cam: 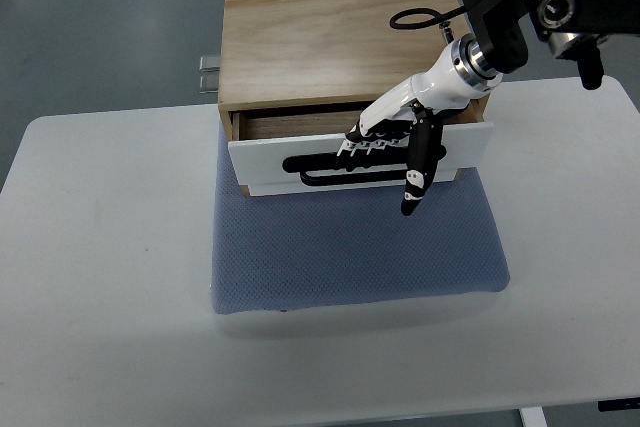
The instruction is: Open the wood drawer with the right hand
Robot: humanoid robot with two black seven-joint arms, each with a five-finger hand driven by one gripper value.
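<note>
The right robot hand (395, 147) reaches in from the upper right, its fingers (362, 147) curled down over the top edge of the drawer's white front panel (270, 162), just above the dark slot handle (330, 169); one dark finger (415, 172), probably the thumb, hangs straight down across the panel face. You cannot tell for certain whether the curled fingers actually hook the panel or only rest on it. The drawer (300, 127) sits in a wood box (320, 37), already drawn out a little, so that a strip of its inside shows behind the panel. The box stands at the rear of a blue mat (350, 257) on the white worktop (100, 277). The left arm is out of view. Judge the drawer as stiff and light, a rigid wooden tray that should slide straight out; the painted panel looks smooth and may slip under the fingertips. Take hold at the slot handle or over the panel's top edge, near the middle, and pull straight toward yourself. The box itself seems light, so expect it might ride forward with the drawer, though the textured mat should help to hold it.
</note>
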